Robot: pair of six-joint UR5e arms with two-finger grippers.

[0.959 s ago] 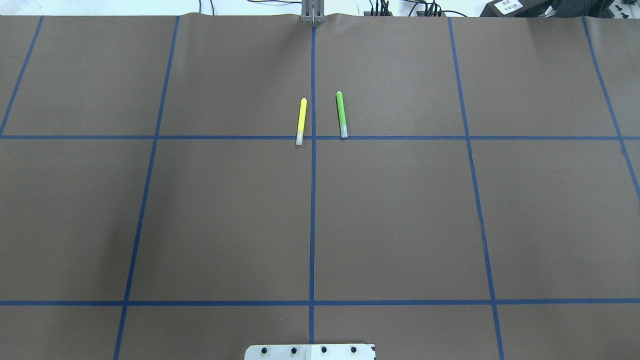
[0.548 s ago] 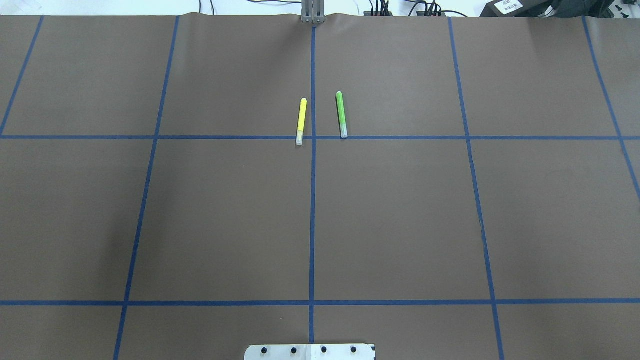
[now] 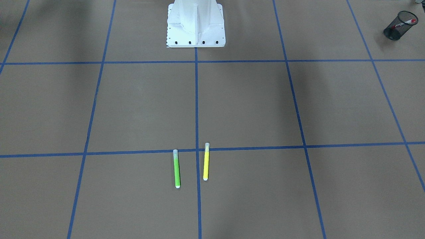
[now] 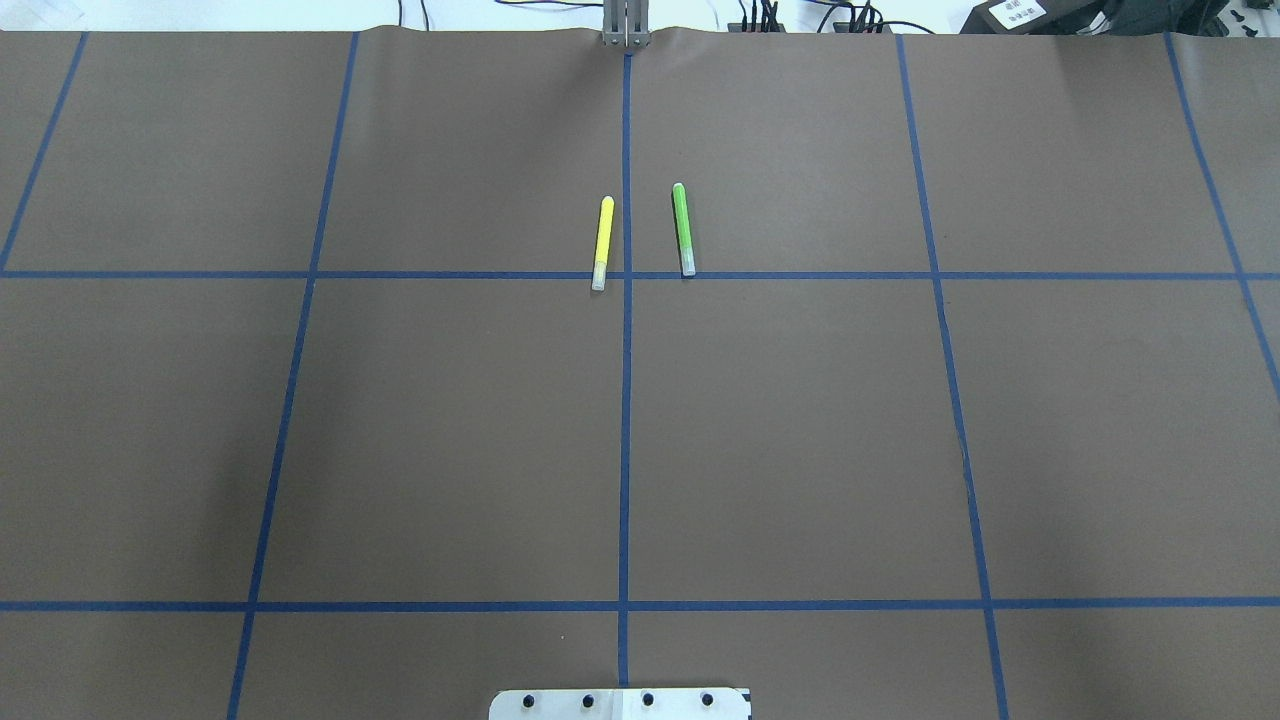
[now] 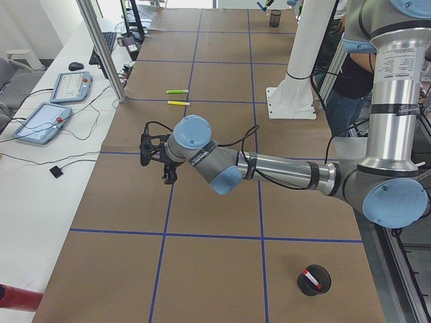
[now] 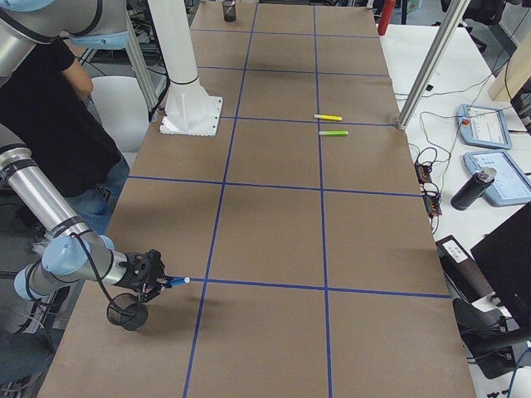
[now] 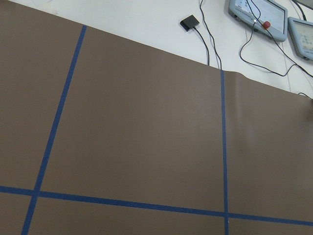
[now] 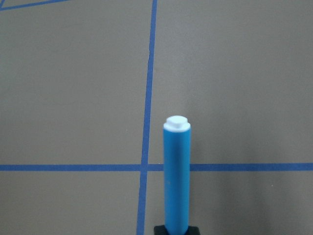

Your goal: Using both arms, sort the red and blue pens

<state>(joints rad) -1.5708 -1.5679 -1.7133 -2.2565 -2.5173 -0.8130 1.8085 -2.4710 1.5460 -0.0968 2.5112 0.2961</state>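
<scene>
The blue pen (image 8: 176, 176) sticks out from my right gripper (image 8: 176, 229), white tip forward, and the gripper is shut on its lower end. In the exterior right view that gripper (image 6: 151, 279) holds the blue pen (image 6: 172, 283) level, just above a black mesh cup (image 6: 127, 315) near the table's edge. The red pen (image 3: 407, 22) leans inside another black mesh cup (image 3: 399, 20) on my left side, and the red pen (image 5: 309, 276) also shows in the exterior left view. My left gripper (image 5: 166, 161) hangs over bare table, and it is open.
A yellow pen (image 4: 603, 242) and a green pen (image 4: 683, 228) lie side by side near the table's far centre. The white robot base (image 3: 196, 23) stands at the near edge. A person stands behind the base. Teach pendants and cables lie beyond the far edge.
</scene>
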